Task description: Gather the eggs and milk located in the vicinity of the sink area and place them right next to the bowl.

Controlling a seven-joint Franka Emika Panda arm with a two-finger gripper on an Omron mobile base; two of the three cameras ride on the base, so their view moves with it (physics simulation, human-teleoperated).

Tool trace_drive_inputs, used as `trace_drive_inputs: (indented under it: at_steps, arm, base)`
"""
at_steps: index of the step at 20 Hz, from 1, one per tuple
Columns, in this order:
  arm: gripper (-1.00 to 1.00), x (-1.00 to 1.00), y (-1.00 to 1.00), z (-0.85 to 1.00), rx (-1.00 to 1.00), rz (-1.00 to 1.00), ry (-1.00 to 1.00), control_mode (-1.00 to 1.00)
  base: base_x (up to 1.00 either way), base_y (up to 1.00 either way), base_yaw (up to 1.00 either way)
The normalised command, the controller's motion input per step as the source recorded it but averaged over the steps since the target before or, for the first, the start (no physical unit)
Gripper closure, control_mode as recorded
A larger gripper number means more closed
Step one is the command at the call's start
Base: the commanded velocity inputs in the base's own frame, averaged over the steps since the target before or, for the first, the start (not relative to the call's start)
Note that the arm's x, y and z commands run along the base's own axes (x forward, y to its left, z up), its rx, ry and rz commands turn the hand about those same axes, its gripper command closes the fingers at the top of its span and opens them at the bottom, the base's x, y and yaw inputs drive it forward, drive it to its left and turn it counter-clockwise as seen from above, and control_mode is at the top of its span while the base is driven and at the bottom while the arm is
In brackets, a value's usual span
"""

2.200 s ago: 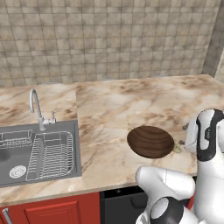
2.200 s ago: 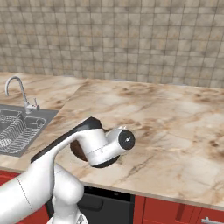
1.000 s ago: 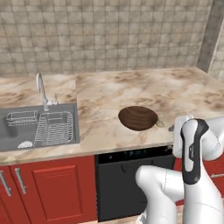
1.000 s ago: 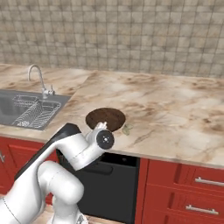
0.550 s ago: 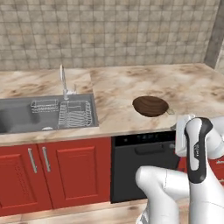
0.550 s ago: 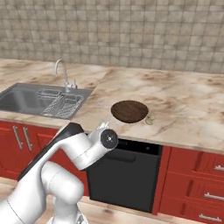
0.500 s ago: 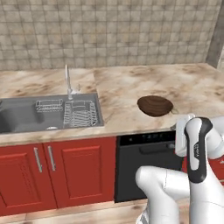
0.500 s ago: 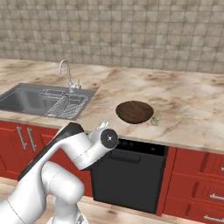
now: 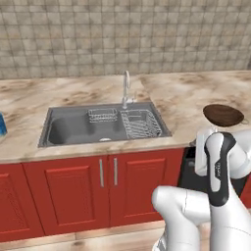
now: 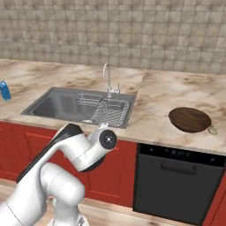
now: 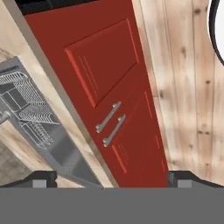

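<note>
From the left base view we see the milk (image 9: 2,124) at the counter's far left edge, the sink (image 9: 68,128) between it and the wooden bowl (image 9: 223,114). In the right base view, an egg (image 10: 213,130) touches the bowl's right side. In the hand view our gripper (image 11: 111,178) is spread wide, empty, over the red cabinet doors (image 11: 109,83), well apart from the milk.

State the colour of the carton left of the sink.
Bright blue; the milk shows best in the right base view.
</note>
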Motion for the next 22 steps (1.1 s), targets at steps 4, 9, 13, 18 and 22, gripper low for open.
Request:
trace_drive_inputs:
  at_steps: [4,9,13,18,22]
  arm:
    - [-1.0,0.0,0.0,0.0,0.0,0.0,0.0,1.0]
    - [-1.0,0.0,0.0,0.0,0.0,0.0,0.0,1.0]
    - [-1.0,0.0,0.0,0.0,0.0,0.0,0.0,1.0]
    - [-1.0,0.0,0.0,0.0,0.0,0.0,0.0,1.0]
    - [-1.0,0.0,0.0,0.0,0.0,0.0,0.0,1.0]
  base:
    - [0.25,1.0,0.0]
    - [0.33,1.0,0.0]
    - [0.37,1.0,0.0]
    - [0.43,1.0,0.0]
    - [0.53,1.0,0.0]
